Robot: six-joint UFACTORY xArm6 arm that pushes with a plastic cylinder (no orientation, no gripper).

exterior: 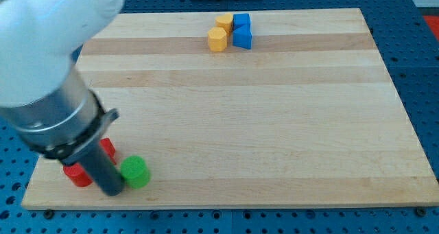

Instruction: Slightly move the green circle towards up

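The green circle (pixel 136 171) lies near the board's bottom left corner. My tip (pixel 113 191) rests on the board right beside it, on its left and slightly lower, touching or nearly touching its edge. The rod and the arm's grey and white body rise from there to the view's upper left and hide part of the board.
Two red blocks (pixel 77 174) (pixel 107 148) sit on either side of the rod, partly hidden by it. Two yellow blocks (pixel 217 39) (pixel 224 22) and two blue blocks (pixel 242 36) (pixel 241 20) cluster at the top middle. The wooden board (pixel 274 124) ends close below the green circle.
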